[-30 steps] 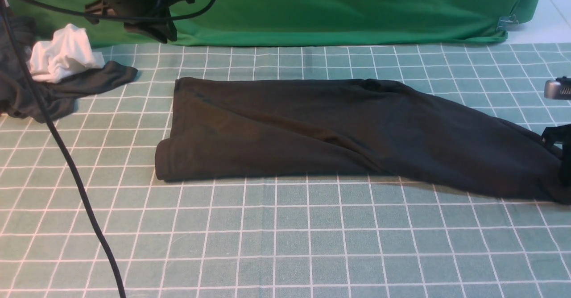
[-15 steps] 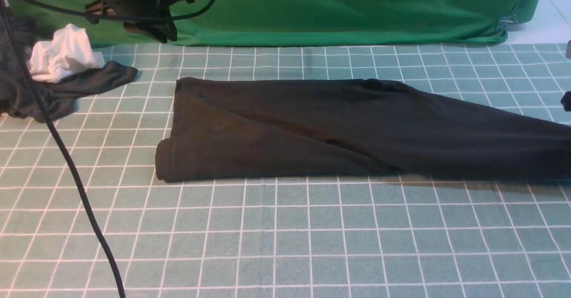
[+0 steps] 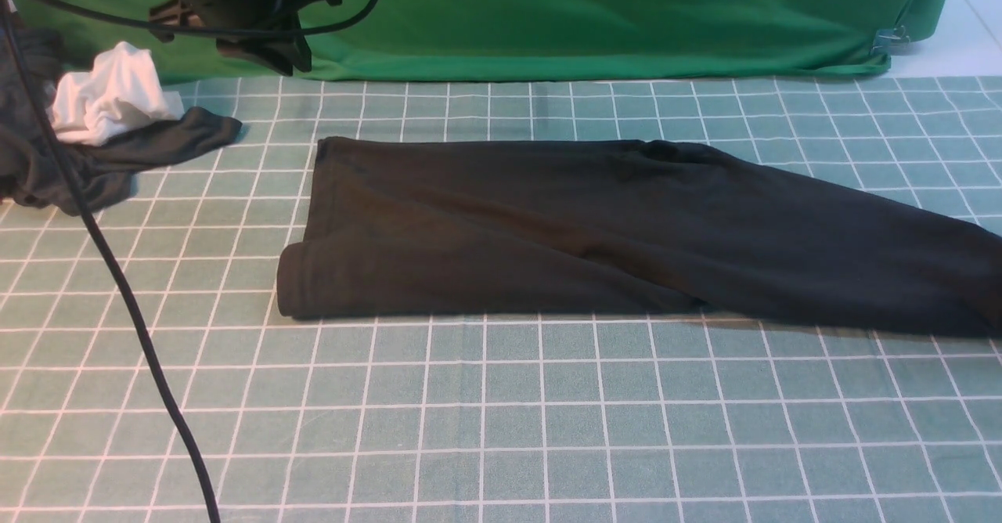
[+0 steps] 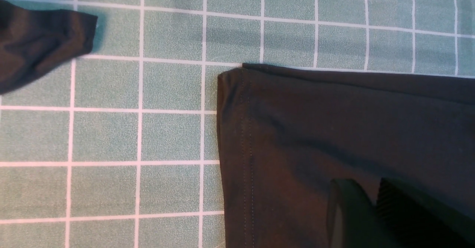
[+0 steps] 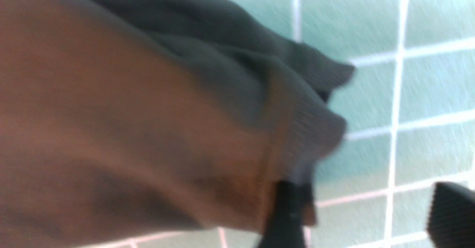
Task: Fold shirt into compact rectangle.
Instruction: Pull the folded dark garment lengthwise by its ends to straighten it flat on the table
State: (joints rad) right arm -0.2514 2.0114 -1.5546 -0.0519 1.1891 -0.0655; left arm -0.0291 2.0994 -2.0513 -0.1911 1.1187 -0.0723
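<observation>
Across mid-frame to the right edge of the front view, the shirt (image 3: 548, 225) lies half-folded on the bench (image 3: 501, 429); only your right wrist view shows the right gripper (image 5: 367, 207), fingers (image 5: 449, 211) spread, with the shirt's ribbed edge (image 5: 315, 129) seemingly against one, where a snag could drag the fold; the left gripper (image 4: 371, 186) has its fingers pressed nearly together, empty.

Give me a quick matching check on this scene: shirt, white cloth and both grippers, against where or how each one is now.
Things:
1 shirt
2 white cloth
3 left gripper
4 right gripper

States:
A open wide, by the shirt's cuff
B crumpled against the dark grey garment
C stretched long across the mat
D shut, above the shirt's hemmed corner

Pairs: 1-C, 2-B, 3-D, 4-A
</observation>
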